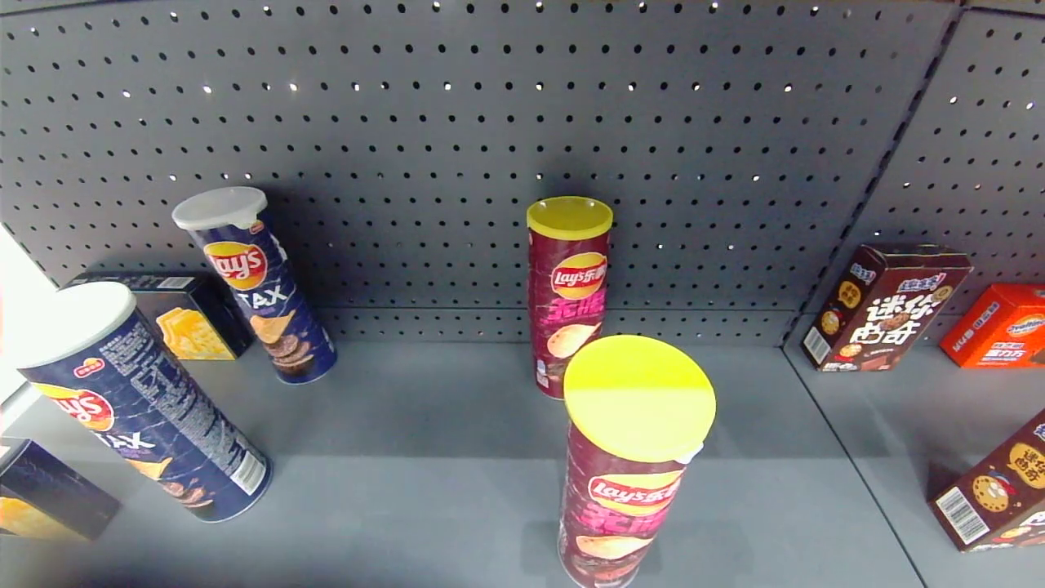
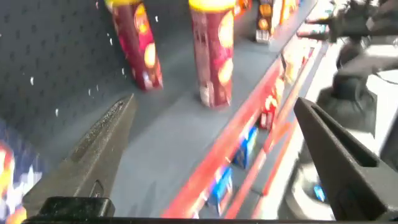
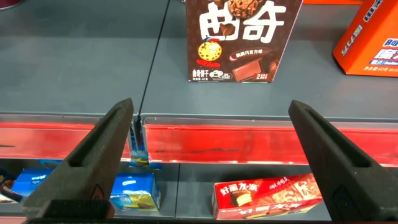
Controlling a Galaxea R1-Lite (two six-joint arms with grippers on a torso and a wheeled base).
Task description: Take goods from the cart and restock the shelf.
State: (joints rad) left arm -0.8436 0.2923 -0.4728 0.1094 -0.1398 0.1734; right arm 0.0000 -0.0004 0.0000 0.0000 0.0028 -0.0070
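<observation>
left gripper [image 2: 214, 102] and right gripper [image 3: 211, 104] gape empty; maroon can [image 1: 629, 498], cookie box [image 3: 242, 37] on shelf [image 1: 408, 457].

Shelf [image 1: 441, 441]: four cans [image 1: 569, 294], perhaps five boxes [image 1: 886, 306]

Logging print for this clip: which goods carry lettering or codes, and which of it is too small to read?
Front red can: big logo, readable.
Rear red can: big logo, readable.
Near blue can: logo readable; fine print too small.
Far blue can: logo readable.
Rear brown box: large characters readable; barcode digits too small.
Orange box: lettering too small.
</observation>
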